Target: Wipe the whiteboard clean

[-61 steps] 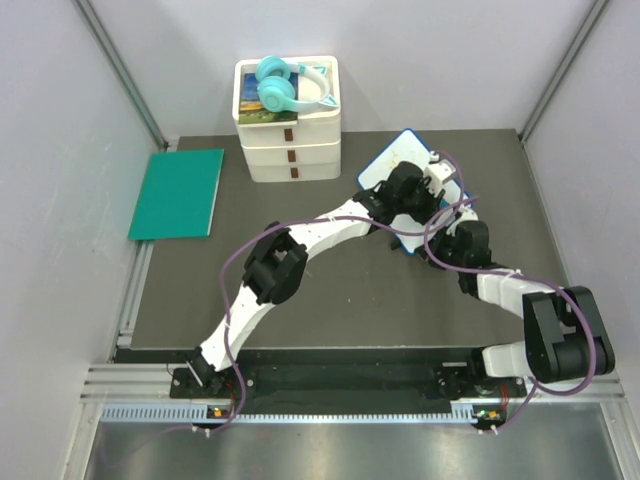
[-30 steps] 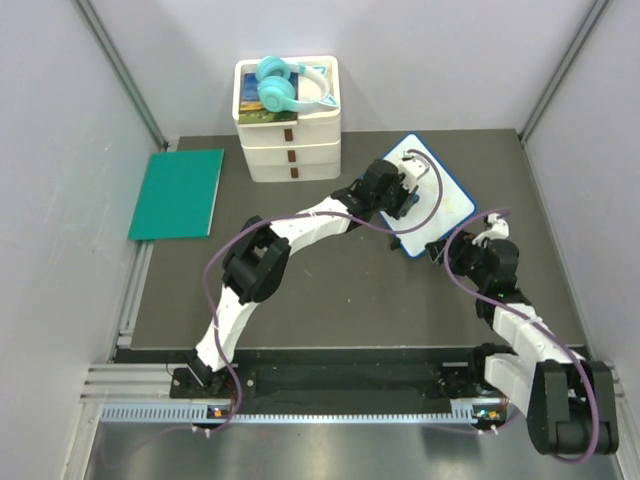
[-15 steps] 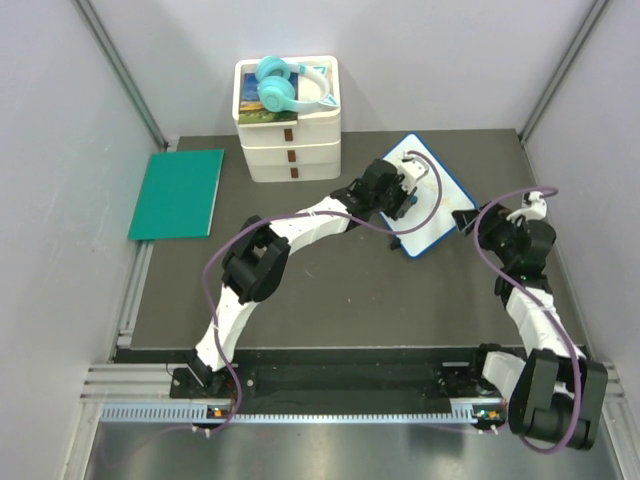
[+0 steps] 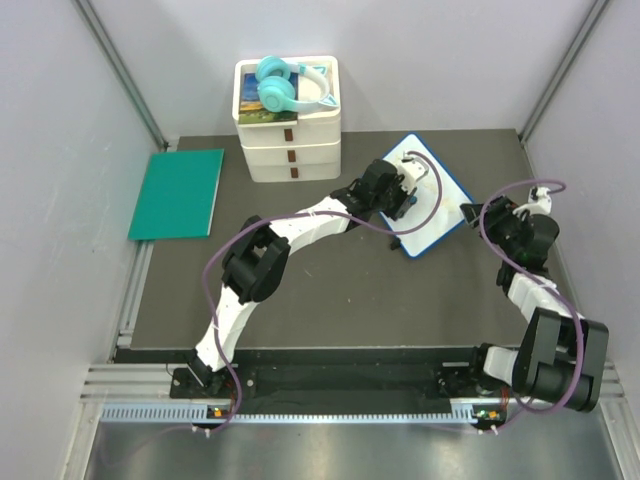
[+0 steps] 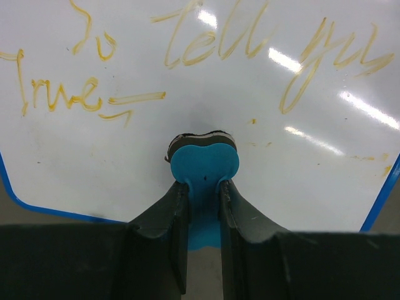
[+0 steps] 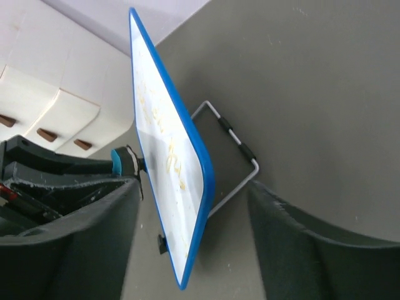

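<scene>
Pinches eraser (image 5: 204, 164) in left gripper (image 5: 203, 187), against board (image 5: 262, 125). Holds right gripper (image 6: 192, 187) spread about board's edge, not clamped. Risks shoving unbraced board over on stand (image 6: 234, 144) when wiping.

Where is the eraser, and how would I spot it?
On the dark table, look far right for the blue-framed whiteboard. The eraser is the small blue pad pinched in the left pincer against its white face; unlike the frame, it is heart-shaped with a black underside.
</scene>
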Controlling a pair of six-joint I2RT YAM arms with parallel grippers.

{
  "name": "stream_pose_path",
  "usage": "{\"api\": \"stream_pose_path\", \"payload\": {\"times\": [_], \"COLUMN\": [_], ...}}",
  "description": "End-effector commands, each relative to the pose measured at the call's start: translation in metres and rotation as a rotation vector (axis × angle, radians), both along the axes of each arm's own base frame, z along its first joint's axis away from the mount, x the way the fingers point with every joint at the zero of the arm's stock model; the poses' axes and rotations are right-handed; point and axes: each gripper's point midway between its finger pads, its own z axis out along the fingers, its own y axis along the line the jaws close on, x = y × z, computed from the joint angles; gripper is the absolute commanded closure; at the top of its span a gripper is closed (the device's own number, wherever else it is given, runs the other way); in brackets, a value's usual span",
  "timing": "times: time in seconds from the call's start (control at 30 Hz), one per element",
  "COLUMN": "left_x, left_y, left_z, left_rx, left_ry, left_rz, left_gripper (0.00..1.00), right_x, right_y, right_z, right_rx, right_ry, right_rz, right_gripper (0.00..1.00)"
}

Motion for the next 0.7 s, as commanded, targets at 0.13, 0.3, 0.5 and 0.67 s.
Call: {"api": "stream_pose_path", "payload": {"times": [0.13,0.3,0.5,0.67], "left_x": [0.003,0.004,0.004,0.004], "left_y": [0.006,0.008,0.008,0.007], "left_z": [0.033,0.03,0.026,0.025], "left_rx": [-0.014,-0.005,-0.007,-0.013], "left_ry": [-0.063,-0.062,-0.052,-0.044], "left_rz": [0.013,0.021,0.026,0.03], "left_gripper": [1.0,1.0,1.0,1.0], "right_x": [0.025,0.031,0.036,0.04], "right_y": [-0.003,-0.005,-0.004,0.0], "right_z": [0.043,0.038,0.036,0.027], "right_rx": [0.015,0.023,0.029,0.046], "right_ry": [-0.166,-0.142,-0.139,-0.122], "right_rz": [0.034,0.029,0.047,0.079], "right_gripper": [0.41,0.53,0.59,0.6]}}
